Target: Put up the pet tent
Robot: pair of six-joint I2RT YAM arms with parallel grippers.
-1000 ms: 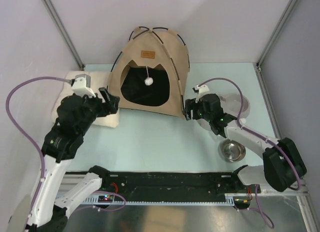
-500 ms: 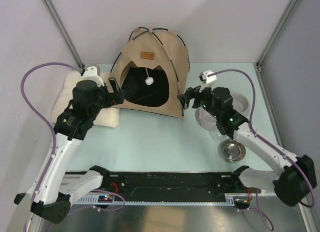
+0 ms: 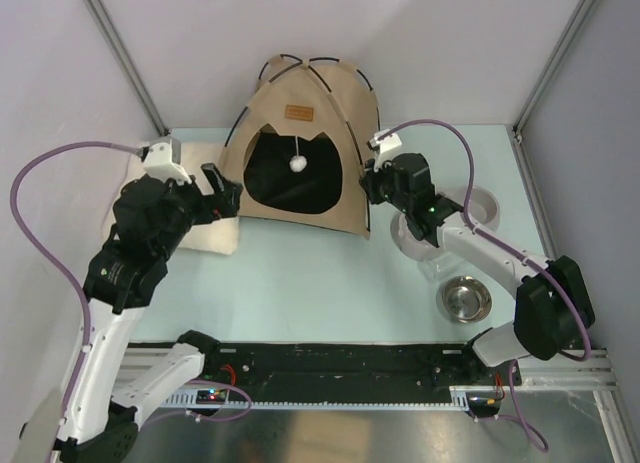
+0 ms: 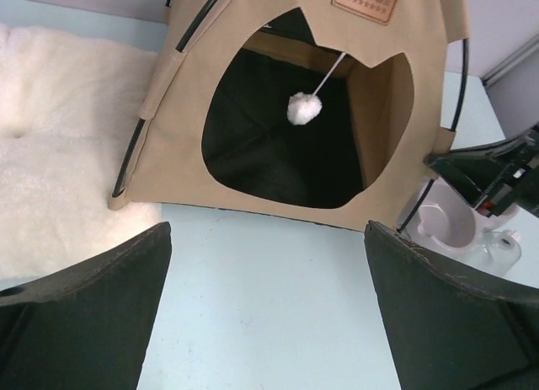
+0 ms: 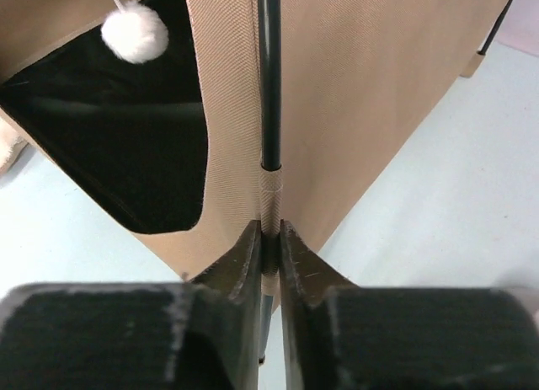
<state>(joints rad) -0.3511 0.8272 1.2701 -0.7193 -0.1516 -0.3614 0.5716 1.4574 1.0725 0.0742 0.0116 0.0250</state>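
Pet tent (image 3: 300,153) is up at back-centre of the table (image 3: 300,283). Door faces the arms, poles cross over the top, pompom (image 4: 304,109) hangs in the opening. My read: final squaring-up stage.

Right gripper (image 5: 269,237): jaws pinched nearly together on the tan sleeve (image 5: 269,192) partway up the front-right pole (image 5: 269,70), so it has the tent by that corner.
Left gripper (image 4: 265,247): spread fully wide, holding nothing, high in front of the front-left corner, above the edge of the cushion (image 4: 59,129).

Doing this step well, as I'd judge it:
- Move the pinched corner slowly and low. The frame looks light, so a lift would likely tip the whole thing rather than shift it.
- Pull along the pole's line, not across it (thin rod in a fabric pocket, side load could pop it out).
- The left side has no hold, so that corner is free to slide. Get the open jaws onto the left pole foot before any big shift.
- Stop once the base sits flat and the door looks symmetric.

Surface/room:
- The table is smooth, pale blue-green. Low friction I'd guess, so fabric will skate.
- Grey-white panels (image 3: 420,43) stand close behind and on both sides, with metal posts (image 3: 120,53) in the corners. Little room behind the tent.
- White bowl (image 3: 468,201) sits just beside the right arm, steel bowl (image 3: 466,300) nearer the bases. Watch the elbow.
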